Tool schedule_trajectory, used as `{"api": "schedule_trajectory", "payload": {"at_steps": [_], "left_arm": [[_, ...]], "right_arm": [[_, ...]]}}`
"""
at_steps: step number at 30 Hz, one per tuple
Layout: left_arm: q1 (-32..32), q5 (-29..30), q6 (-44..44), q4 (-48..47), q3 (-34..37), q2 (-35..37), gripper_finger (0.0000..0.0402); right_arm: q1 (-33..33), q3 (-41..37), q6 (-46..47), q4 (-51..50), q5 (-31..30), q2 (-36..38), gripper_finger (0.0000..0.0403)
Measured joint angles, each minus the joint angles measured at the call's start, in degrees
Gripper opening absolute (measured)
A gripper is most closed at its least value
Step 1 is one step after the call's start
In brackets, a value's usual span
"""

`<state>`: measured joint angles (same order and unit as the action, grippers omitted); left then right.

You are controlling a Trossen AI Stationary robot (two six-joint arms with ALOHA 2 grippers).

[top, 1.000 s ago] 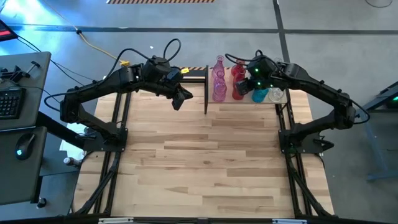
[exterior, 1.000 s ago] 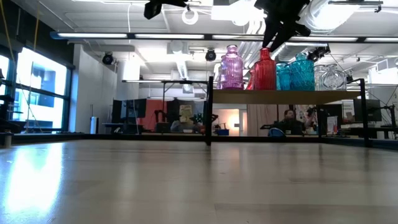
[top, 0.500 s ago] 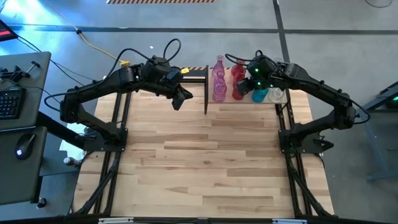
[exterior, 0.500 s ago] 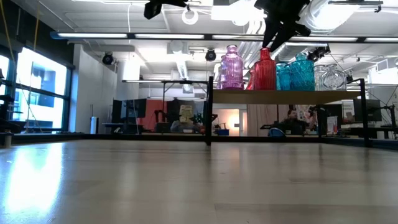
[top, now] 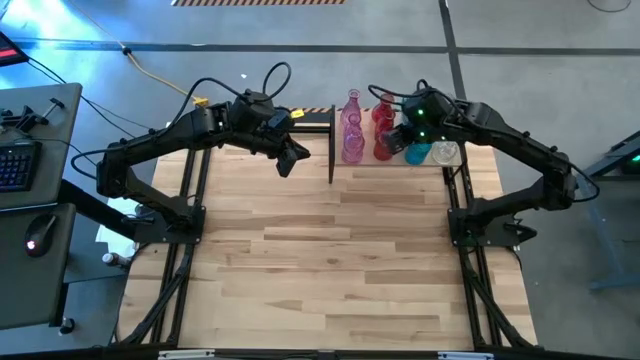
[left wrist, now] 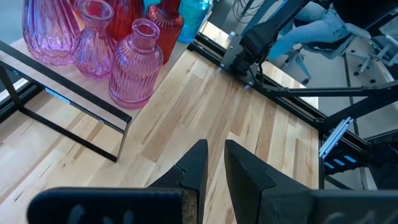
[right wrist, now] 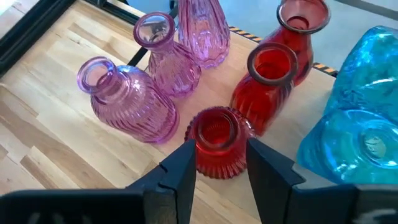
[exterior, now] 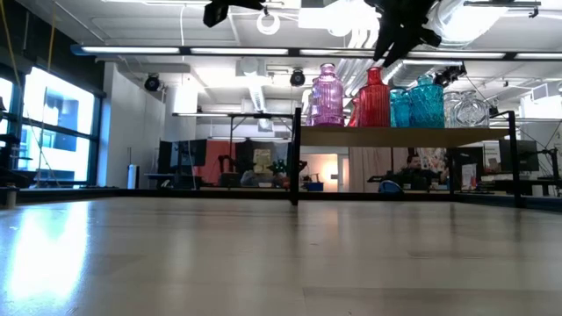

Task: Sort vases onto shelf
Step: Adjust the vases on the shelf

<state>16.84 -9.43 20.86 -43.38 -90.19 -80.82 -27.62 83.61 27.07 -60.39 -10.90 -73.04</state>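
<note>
A planked light-wood tabletop (top: 320, 260) stands on a grey concrete floor (top: 560, 60). Beyond the tabletop lies a large workshop room: tall bright windows (exterior: 44, 132) to one side, white ceiling pipes (exterior: 263, 83) overhead, and a seated person (exterior: 409, 168) among distant desks.

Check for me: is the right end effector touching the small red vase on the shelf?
Cannot tell. In the right wrist view the right end effector straddles the small red vase, fingers close on both sides, but neither contact nor gap shows plainly.
</note>
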Motion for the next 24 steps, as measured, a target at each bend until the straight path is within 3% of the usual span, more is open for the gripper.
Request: {"api": "schedule_trajectory", "payload": {"at_steps": [13,24], "left_arm": [[0.0,0.0,0.0,0.0,0.0,0.0,0.0045],[0.0,0.0,0.0,0.0,0.0,0.0,0.0045]], "right_arm": [[-0.1,0.0,-3.1,-4.5,-0.2,8.8,0.0117],[-0.1,0.0,1.5,-17.8,-0.2,13.6,0.0117]]}}
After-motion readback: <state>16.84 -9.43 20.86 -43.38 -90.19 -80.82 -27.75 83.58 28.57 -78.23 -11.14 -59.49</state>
